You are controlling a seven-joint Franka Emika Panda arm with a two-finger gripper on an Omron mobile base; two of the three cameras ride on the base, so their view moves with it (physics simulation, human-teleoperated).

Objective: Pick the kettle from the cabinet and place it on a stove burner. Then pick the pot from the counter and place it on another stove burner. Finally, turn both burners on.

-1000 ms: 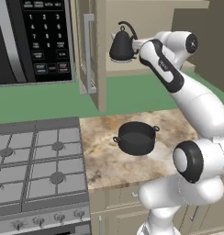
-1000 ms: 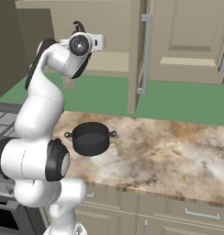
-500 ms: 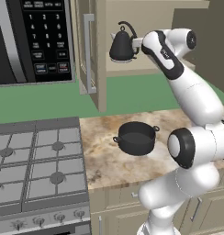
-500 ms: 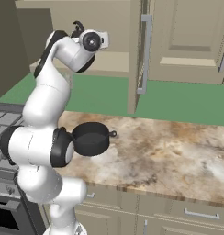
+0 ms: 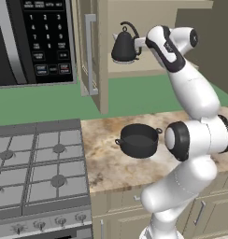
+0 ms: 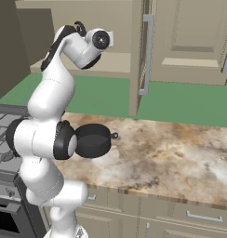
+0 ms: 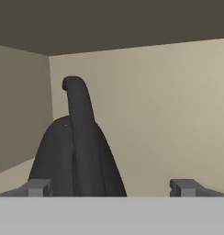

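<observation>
Pincer spread wide, gripping nothing, close before kettle on cabinet shelf

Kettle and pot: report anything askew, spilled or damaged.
Nothing stands out. The kettle sits upright on the cabinet shelf, and the pot sits level and empty on the counter.

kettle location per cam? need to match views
Left base view: kettle upper centre, on the open cabinet shelf, left of the arm's wrist.
Right base view: just its handle arch top left, poking above the wrist.
Hand view: kettle lower left, close, off-centre from the open end effector.
Shared landmark: the cabinet's beige interior.
</observation>
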